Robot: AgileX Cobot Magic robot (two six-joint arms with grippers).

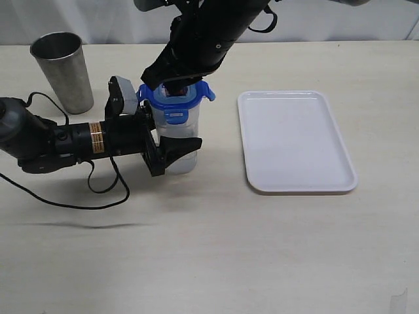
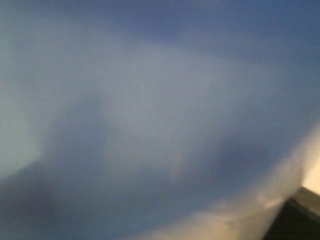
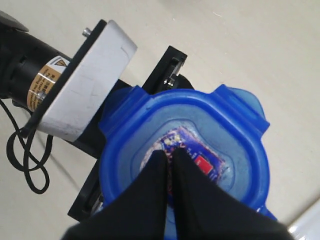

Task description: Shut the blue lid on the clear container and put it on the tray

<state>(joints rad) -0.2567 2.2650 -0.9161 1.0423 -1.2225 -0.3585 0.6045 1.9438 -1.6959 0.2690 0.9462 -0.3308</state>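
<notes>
clear container [image 1: 186,131] upright on table [image 1: 262,248], left of tray [image 1: 252,176], not touching it. blue lid [image 3: 230,125] sits on its rim. right gripper [image 3: 170,155] pinched together, empty, tips on lid's sticker [image 3: 202,162]. left gripper [image 1: 184,141] jaws wide, straddling container's lower body; cannot tell if squeezing.

A pale cream tabletop [image 1: 216,261] fills the frame; a white draped backdrop [image 1: 85,19] lines the top edge, evenly lit

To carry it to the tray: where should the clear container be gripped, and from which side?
Probably the bare wall of the clear container below the blue lid, approached level from the side away from the tray. It stands upright, and the lid overhangs its rim.
</notes>
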